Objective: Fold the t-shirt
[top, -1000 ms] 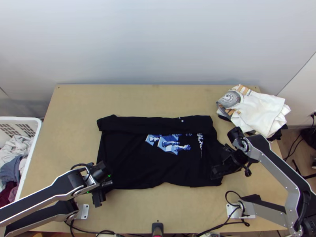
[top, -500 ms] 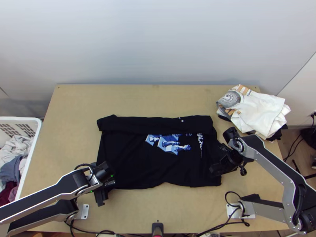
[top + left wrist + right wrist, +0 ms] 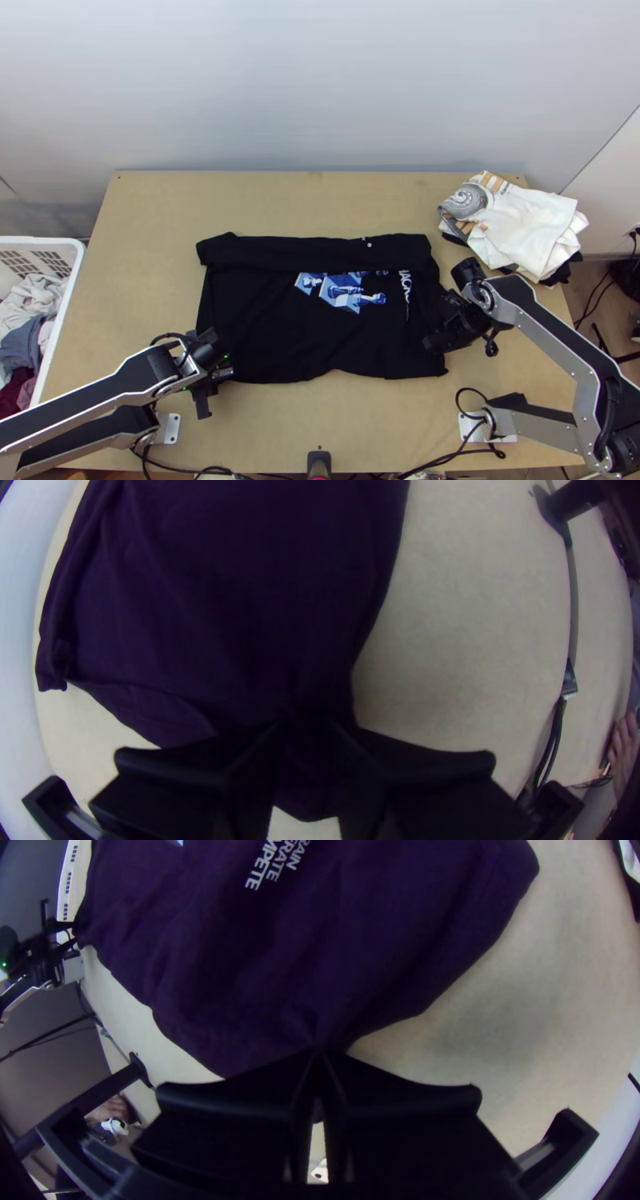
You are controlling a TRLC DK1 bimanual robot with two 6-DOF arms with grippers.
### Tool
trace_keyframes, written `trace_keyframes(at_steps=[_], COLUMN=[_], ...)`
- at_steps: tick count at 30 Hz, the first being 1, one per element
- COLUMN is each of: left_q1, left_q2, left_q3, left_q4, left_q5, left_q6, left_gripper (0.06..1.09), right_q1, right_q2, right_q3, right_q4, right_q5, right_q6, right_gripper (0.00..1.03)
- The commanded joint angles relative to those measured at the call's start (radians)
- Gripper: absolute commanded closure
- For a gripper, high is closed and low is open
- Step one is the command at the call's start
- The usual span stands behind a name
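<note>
The black t-shirt lies spread across the table, its far edge folded over in a band and a blue-and-white print showing. My left gripper is at its near left corner; in the left wrist view, the fingers of the left gripper stand a little apart, with dark cloth between them. At the near right part is my right gripper. In the right wrist view, the right gripper is shut on a gathered edge of the shirt.
White and dark folded clothes are piled at the table's far right corner. A white basket of laundry stands beyond the left edge. Bare tabletop stretches behind the shirt. Cables run along the near edge.
The right gripper has shifted slightly left, and the shirt's near right corner has drawn in a little with it. My left gripper has moved slightly right.
</note>
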Motion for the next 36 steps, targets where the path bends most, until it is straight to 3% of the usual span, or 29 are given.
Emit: trace_keyframes(at_steps=[1,7,11,17,20,36], left_q1=[0.058,0.195,0.408,0.657,0.704,0.758], left_q2=[-0.025,-0.070,-0.068,0.056,0.124,0.443], left_q3=[-0.006,0.014,0.099,0.266,0.339,0.582], left_q4=[0.014,-0.022,-0.061,-0.078,-0.068,0.033], left_q5=[0.056,0.116,0.188,0.267,0.282,0.285], left_q6=[0.045,0.147,0.255,0.354,0.359,0.365], left_gripper=[1.03,1.05,1.05,1.05,1.05,1.05], right_q1=[0.004,0.004,-0.027,-0.160,-0.211,-0.223], right_q2=[-0.013,-0.023,-0.057,-0.080,-0.074,0.331], right_q3=[0.001,0.007,0.028,0.123,0.169,0.556], right_q4=[-0.005,-0.027,-0.084,-0.151,-0.154,-0.108], right_q5=[-0.001,-0.002,-0.004,-0.116,-0.162,-0.191], right_q6=[0.017,0.023,-0.001,-0.034,-0.035,-0.003], right_gripper=[1.00,1.00,1.00,1.00,1.00,1.00])
